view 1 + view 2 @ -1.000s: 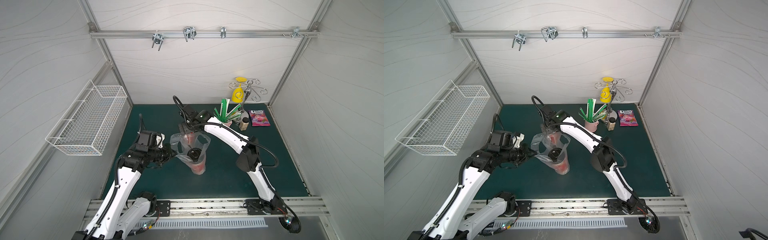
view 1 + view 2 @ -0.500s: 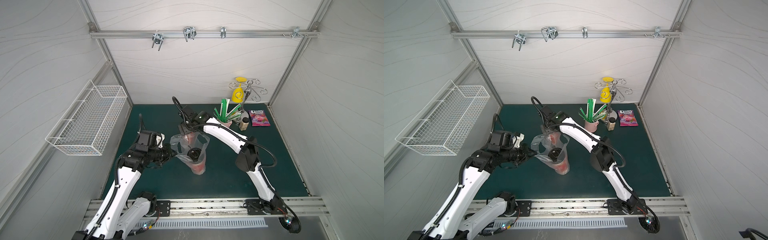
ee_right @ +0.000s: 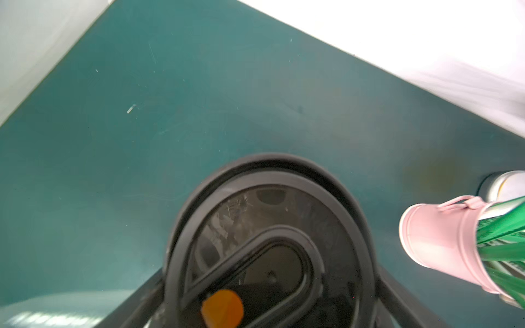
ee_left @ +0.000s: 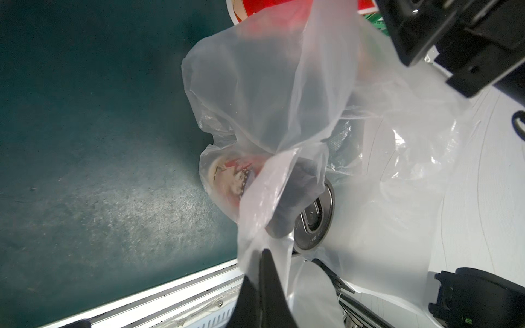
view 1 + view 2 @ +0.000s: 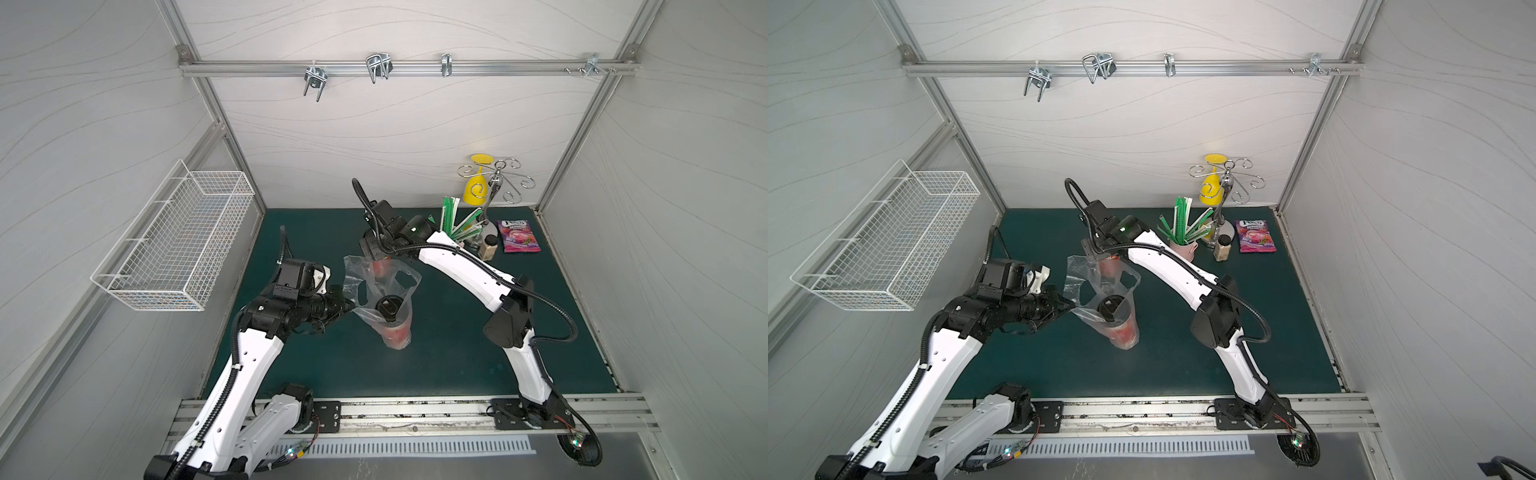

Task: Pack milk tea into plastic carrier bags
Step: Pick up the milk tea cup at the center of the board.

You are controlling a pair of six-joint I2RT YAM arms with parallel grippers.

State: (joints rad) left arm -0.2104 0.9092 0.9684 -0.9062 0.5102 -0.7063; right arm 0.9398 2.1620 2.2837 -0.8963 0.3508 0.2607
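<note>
A crinkled clear plastic carrier bag (image 5: 365, 276) (image 5: 1084, 278) (image 4: 270, 93) stands mid-table with its mouth held open. My left gripper (image 5: 349, 305) (image 5: 1069, 306) (image 4: 262, 252) is shut on the bag's near rim. One milk tea cup (image 5: 392, 320) (image 5: 1117, 324), red with a black lid (image 4: 312, 215), stands upright inside the bag. My right gripper (image 5: 378, 253) (image 5: 1102, 255) (image 3: 270, 284) is shut on a second milk tea cup (image 5: 380, 267) (image 5: 1108, 268) (image 4: 270, 7) at the bag's far side. Its fingers press both sides of the black lid (image 3: 270, 241). The bag film hides that cup's lower part.
A pink mug (image 5: 1183, 249) (image 3: 440, 235) of green straws (image 5: 451, 216) stands just right of my right wrist. Behind it are a small tan bottle (image 5: 487, 247), a purple packet (image 5: 520, 237) and a metal rack (image 5: 492, 183). A wire basket (image 5: 178, 241) hangs on the left wall.
My right gripper has closed a little onto the second cup and edged slightly left. The bag's far rim has shifted up a little; the left arm and the cup inside the bag have hardly moved.
</note>
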